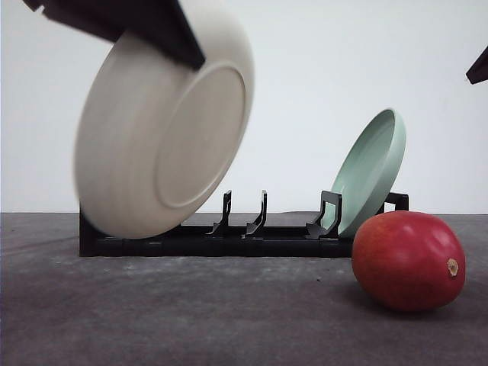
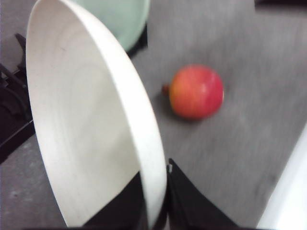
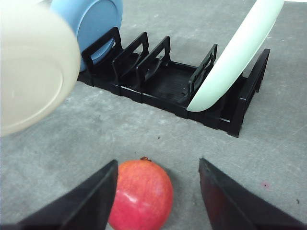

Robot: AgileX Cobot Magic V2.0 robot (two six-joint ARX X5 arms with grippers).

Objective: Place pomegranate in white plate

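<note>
Front view: at the left you see the left gripper [image 1: 179,46] clamped on the rim of the white plate [image 1: 164,126], which hangs tilted in the air, its foot ring facing you, in front of the left end of the black dish rack [image 1: 229,240]. Further right, the pale green plate [image 1: 370,171] leans in the rack's last slot. The pomegranate [image 1: 408,261] rests on the grey table [image 1: 191,313] just beside that end of the rack. In the right wrist view, the right gripper [image 3: 158,191] is spread wide, the pomegranate lying on the table beyond and below its fingers, with a blue plate [image 3: 91,21] standing in the rack beyond.
</note>
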